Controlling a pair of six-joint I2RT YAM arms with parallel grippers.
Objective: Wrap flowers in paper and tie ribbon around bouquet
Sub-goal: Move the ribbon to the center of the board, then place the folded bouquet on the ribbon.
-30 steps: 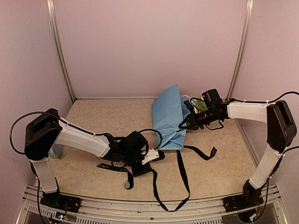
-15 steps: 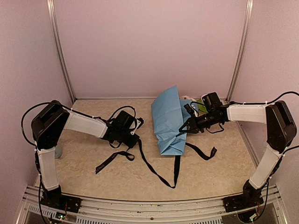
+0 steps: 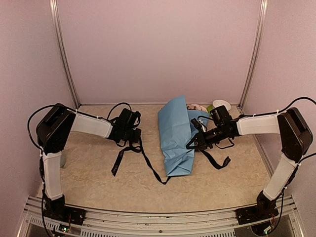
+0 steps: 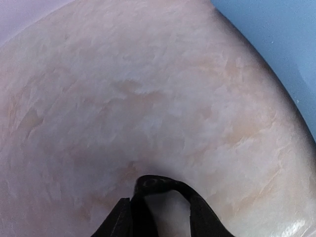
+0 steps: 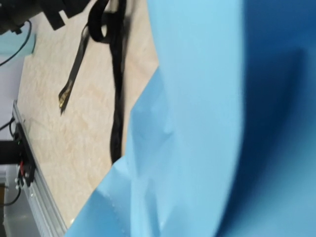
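Your left gripper (image 3: pixel 129 132) hangs left of the bouquet (image 3: pixel 175 136), well apart from it. Its jaws stand partly open. The left wrist view shows the ribbon (image 4: pixel 163 182) arched across the fingertips, but you cannot tell from it whether the ribbon is caught. In the top view the ribbon trails right, passes under the cone's narrow near end and comes out beyond it. The bouquet's long axis runs near to far, with the flowers (image 3: pixel 197 107) at the far end. Your right gripper (image 3: pixel 193 142) is closed against its right edge and is much the nearer. What it pinches is hidden, as the right wrist view shows mostly paper (image 5: pixel 197 98). Tying likely means carrying the ribbon rightward over the cone.
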